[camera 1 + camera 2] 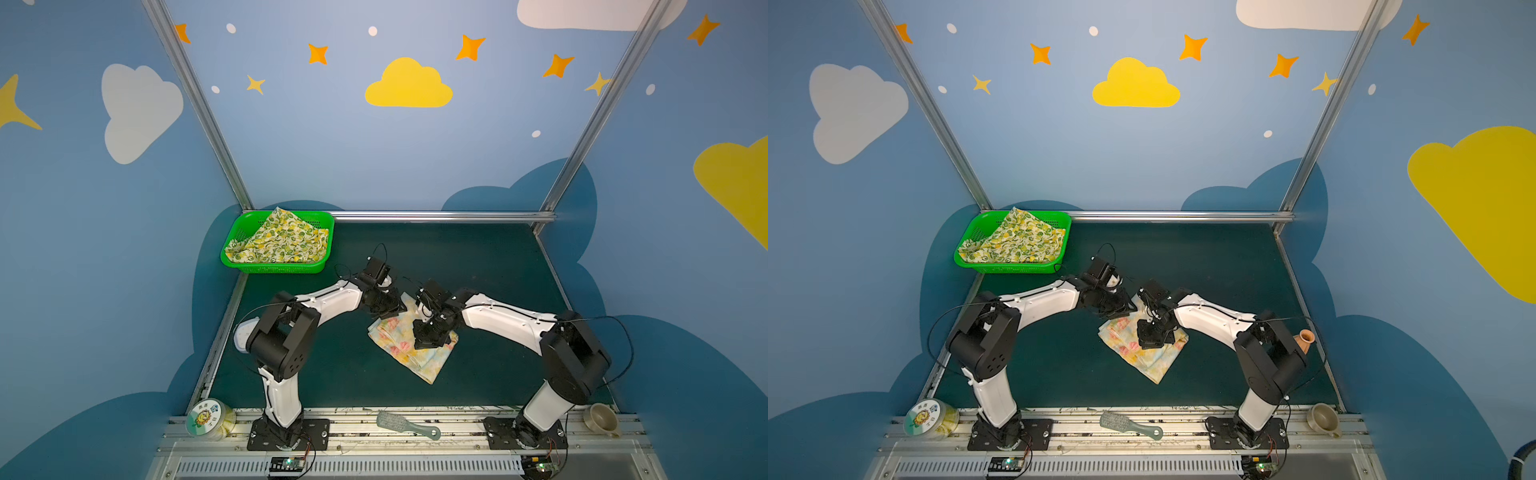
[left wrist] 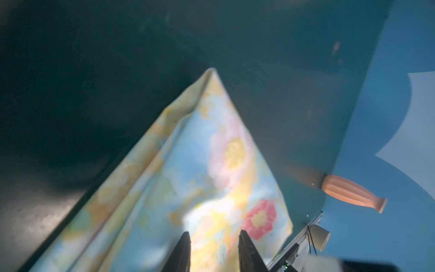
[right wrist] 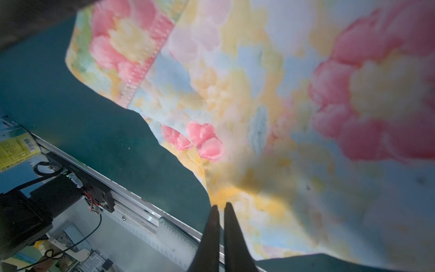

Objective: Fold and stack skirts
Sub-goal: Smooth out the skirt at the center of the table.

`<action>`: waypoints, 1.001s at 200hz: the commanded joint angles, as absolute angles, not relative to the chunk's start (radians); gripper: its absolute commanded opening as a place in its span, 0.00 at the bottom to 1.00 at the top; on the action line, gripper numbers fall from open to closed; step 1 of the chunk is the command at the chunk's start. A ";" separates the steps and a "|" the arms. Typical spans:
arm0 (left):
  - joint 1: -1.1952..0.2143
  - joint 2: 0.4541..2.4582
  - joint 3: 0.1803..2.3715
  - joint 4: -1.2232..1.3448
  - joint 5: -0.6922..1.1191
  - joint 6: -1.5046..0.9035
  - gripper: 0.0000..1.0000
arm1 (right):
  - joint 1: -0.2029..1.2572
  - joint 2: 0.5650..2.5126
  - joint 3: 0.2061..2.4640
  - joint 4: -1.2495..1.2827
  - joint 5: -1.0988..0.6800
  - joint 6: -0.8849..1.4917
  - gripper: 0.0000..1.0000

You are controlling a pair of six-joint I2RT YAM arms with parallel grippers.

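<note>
Floral skirt [image 1: 409, 353] folded at mid-table, both grippers on it; lemon skirt [image 1: 282, 243] in basket [image 1: 278, 269].
Floral skirt lies as a diamond on the green table [image 1: 478, 270], long axis approx. far-to-near, near corner pointing at the base rail. Lemon skirt sits crumpled in the basket at the far-L corner, well apart. On the rail: canister [image 1: 210, 419], brush [image 1: 405, 424], cup [image 1: 600, 417]; vase [image 1: 1304, 340] at the R edge. In both top views the R wrist covers the skirt's centre. L gripper [image 2: 214, 232] is at the far corner, jaws narrowly parted over the cloth; grip cannot be confirmed. R gripper [image 3: 220, 205] has its jaws pinched together on the skirt's edge.
</note>
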State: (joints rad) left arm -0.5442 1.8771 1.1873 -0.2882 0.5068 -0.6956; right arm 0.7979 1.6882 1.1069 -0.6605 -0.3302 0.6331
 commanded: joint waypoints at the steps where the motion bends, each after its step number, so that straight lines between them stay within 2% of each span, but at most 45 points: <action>1: -0.545 1.908 1.181 -0.316 0.497 -0.691 0.33 | 0.782 1.732 1.083 -0.623 -0.378 0.627 0.07; 86: -0.539 1.916 1.023 -0.252 0.480 -0.721 0.31 | 0.764 1.776 0.939 -0.572 -0.408 0.639 0.03; 158: -0.522 2.073 1.291 -0.243 0.456 -0.639 0.30 | 0.846 1.801 1.035 -0.570 -0.364 0.704 0.00; 200: -0.522 1.987 1.337 -0.246 0.483 -0.633 0.30 | 0.793 1.663 1.087 -0.641 -0.417 0.675 0.00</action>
